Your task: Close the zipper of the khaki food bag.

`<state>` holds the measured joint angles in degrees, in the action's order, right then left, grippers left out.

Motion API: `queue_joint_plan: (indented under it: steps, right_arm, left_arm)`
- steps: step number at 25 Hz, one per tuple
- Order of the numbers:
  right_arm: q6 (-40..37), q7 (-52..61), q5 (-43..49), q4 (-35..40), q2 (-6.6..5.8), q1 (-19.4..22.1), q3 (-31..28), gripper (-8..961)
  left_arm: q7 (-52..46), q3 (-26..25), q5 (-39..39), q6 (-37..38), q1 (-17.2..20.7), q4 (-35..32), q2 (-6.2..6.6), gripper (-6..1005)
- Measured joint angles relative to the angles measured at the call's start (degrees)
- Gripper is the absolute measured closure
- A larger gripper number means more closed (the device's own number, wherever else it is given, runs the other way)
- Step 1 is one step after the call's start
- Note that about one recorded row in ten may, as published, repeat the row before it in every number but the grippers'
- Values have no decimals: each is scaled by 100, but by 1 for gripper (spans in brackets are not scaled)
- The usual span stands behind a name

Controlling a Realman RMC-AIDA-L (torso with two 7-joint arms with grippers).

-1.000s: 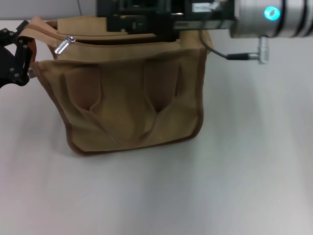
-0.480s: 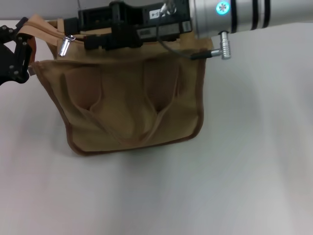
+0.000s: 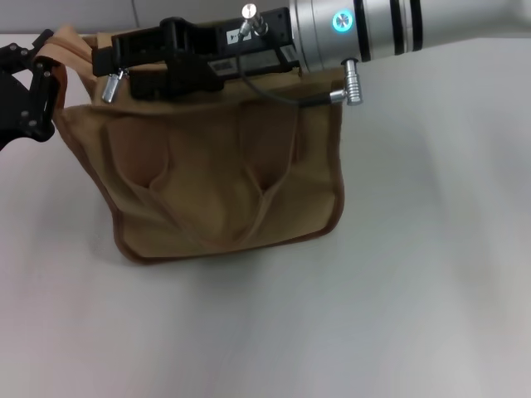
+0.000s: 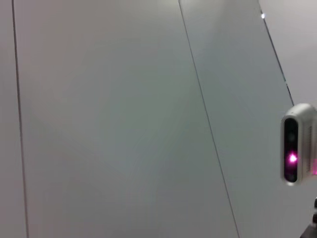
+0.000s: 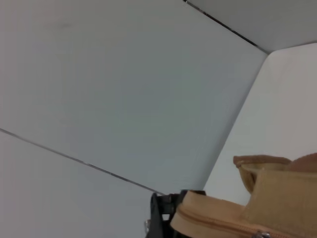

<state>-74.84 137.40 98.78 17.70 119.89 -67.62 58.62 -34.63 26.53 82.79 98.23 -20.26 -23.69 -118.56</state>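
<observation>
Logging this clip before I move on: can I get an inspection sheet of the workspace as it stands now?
Surface: plain white table, bare around the bag.
Job's things: khaki food bag stands upright, handles on its front face; the zipper pull tab sits near the bag's left end, beside the right claw's tip.
Clutter: nothing seen.
Grippers: right claw reaches across the bag's top from the right, at the pull tab; left claw is at the bag's left end, against the fabric there.
Cables: thin dark cable runs along the right wrist to a metal plug.
Surroundings: pale panelled wall; a white sensor with a pink light.
</observation>
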Motion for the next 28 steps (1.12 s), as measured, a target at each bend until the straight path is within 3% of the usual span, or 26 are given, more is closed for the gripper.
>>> queue_joint_plan:
  steps: [7, 15, 28]
  right_arm:
    - [147, -21, -37, -61, -1, -80, 130, 253]
    - [411, -74, -766, 45, -2, -108, 1250, 256]
    - [631, -96, -779, 471, 0, 54, 1616, 320]
  left_arm:
    - [0, 20, 0, 184, -46, 22, -7, 981]
    - [-1, -14, 2, 194, -84, 74, -9, 981]
    - [-17, 32, -2, 275, -153, 139, -5, 981]
